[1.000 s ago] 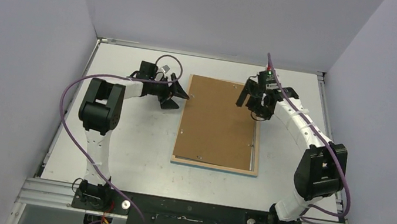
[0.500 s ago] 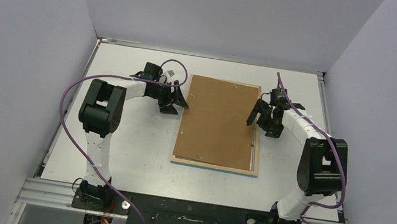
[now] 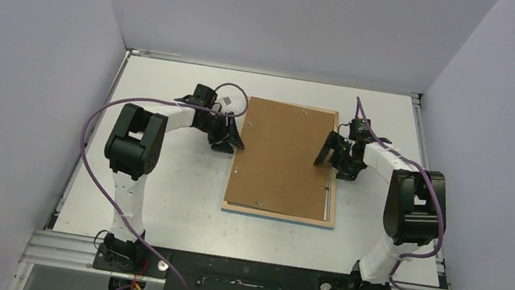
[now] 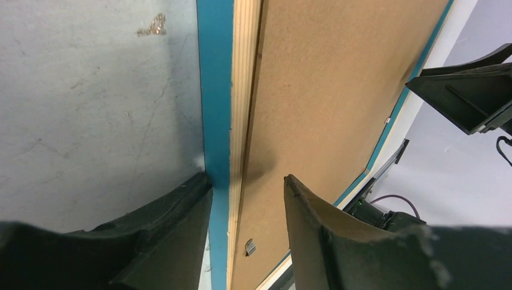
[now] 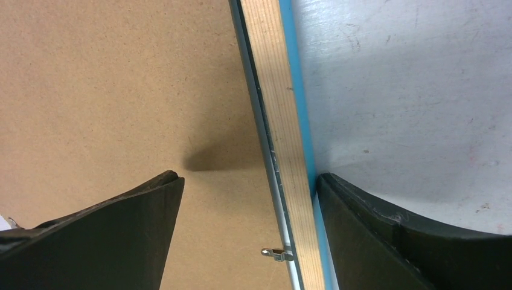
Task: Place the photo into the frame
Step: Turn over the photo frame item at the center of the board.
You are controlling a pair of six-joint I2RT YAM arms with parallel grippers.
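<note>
The frame (image 3: 278,215) lies face down in the middle of the table, its light wood back up, with the brown backing board (image 3: 283,157) resting in it. The photo is hidden. My left gripper (image 3: 234,135) stands open astride the frame's left rail (image 4: 244,90). Its outer finger (image 4: 181,211) touches the blue edge, and the other hovers over the backing board (image 4: 326,90). My right gripper (image 3: 330,154) is open astride the right rail (image 5: 275,103). One of its fingers (image 5: 362,217) is against the blue edge, and the other is over the backing board (image 5: 121,90).
Small metal clips (image 4: 250,246) (image 5: 275,254) sit on the backing board near its edges. Pale walls enclose the table on three sides. A metal rail (image 3: 243,274) runs along the near edge by the arm bases.
The right gripper moved from over the board out to the frame's right edge and came down. The left gripper shifted to the left rail and its jaws narrowed.
</note>
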